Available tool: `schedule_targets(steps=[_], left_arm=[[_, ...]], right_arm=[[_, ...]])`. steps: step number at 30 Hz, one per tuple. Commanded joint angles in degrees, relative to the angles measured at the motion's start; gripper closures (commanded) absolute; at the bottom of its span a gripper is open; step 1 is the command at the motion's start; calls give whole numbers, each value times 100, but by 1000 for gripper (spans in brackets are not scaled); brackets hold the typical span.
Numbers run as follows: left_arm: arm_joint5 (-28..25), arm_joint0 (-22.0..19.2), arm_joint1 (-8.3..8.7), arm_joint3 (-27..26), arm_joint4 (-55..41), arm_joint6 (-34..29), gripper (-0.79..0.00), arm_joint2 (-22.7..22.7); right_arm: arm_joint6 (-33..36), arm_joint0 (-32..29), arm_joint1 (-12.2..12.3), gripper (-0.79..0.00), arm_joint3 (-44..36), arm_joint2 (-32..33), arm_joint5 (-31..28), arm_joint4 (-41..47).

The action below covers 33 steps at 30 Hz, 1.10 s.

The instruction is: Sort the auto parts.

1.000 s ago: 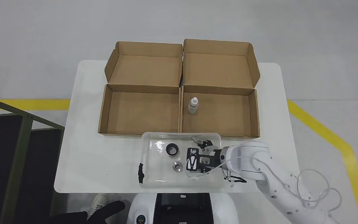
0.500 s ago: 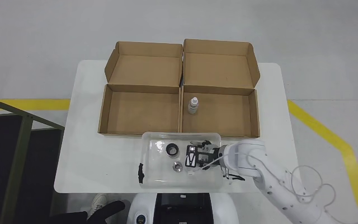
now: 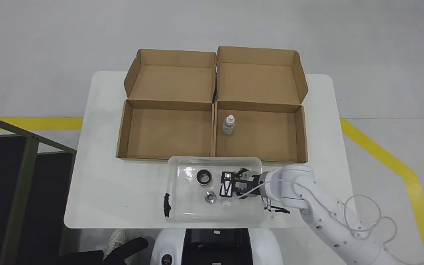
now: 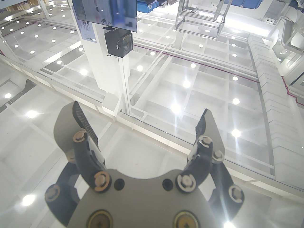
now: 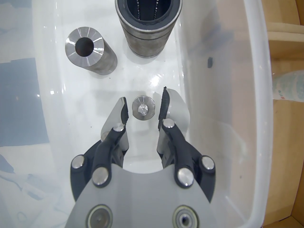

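White arm showing silver-and-black grippers

The right arm [image 3: 311,199] is showing smooth, rounded white shells, with a thin black cable [image 3: 281,211] running under its wrist. The right gripper [image 5: 143,107] and left gripper [image 4: 141,117] are each wearing 2 curved silver fingers [image 5: 177,112] lined with black ribbed pads [image 5: 163,104], black links, round metal screws [image 5: 185,173] and a grey base plate with 2 ringed holes.

Industrial hall, yellow floor tape [image 3: 40,123]
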Motion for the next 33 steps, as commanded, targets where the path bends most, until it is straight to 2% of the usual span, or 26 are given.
schedule_targets(steps=[1, 2, 5, 10, 25, 28, 33], left_arm=[[0, 0, 0, 0, 0, 0, -785, 0], [0, 0, 0, 0, 0, 0, -785, 0], [0, 0, 0, 0, 0, 0, -785, 0], [0, 0, 0, 0, 0, 0, -785, 0], [0, 0, 0, 0, 0, 0, -785, 0], [0, 0, 0, 0, 0, 0, -785, 0], [0, 0, 0, 0, 0, 0, -785, 0]], right_arm=[[-7, 4, 1, -151, 0, -1, -12, 7], [-8, 6, 2, -92, 2, -1, -17, 7], [-32, 6, 3, 0, -1, 2, -22, 20], [-105, -46, 25, 0, -160, 65, -78, 61], [25, -438, 169, 0, -1543, 533, -76, 311], [-197, -478, 172, 0, -1736, 629, 50, 453], [-933, -487, 168, 0, -1811, 871, 170, 769]])
